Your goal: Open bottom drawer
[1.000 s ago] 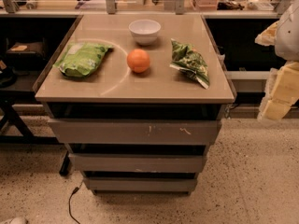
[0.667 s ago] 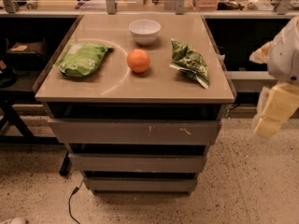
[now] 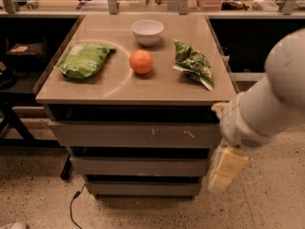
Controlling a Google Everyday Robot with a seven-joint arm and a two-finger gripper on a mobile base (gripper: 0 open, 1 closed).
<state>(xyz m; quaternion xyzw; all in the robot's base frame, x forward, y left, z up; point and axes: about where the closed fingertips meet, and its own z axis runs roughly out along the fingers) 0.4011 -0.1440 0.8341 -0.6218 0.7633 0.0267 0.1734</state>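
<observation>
- While the bottom drawer is the lowest and narrowest of the three grey fronts, it looks pushed all the way in, right down by the speckled floor.
- Middle drawer sits just above it and is a bit wider, also shut.
- Top drawer is the widest and has a few pale scratches right of centre.
- Gripper hangs pointing down just off the cabinet's right side, at about tabletop height. I can't see it touching any of the drawers, and it's fully open.
- Arm comes in big and pale from the right edge.
- Tabletop has a green bag on the left, an orange in the middle, a white bowl behind that, and a darker leafy bag on the right.
- Black cable trails across the floor at lower left.
</observation>
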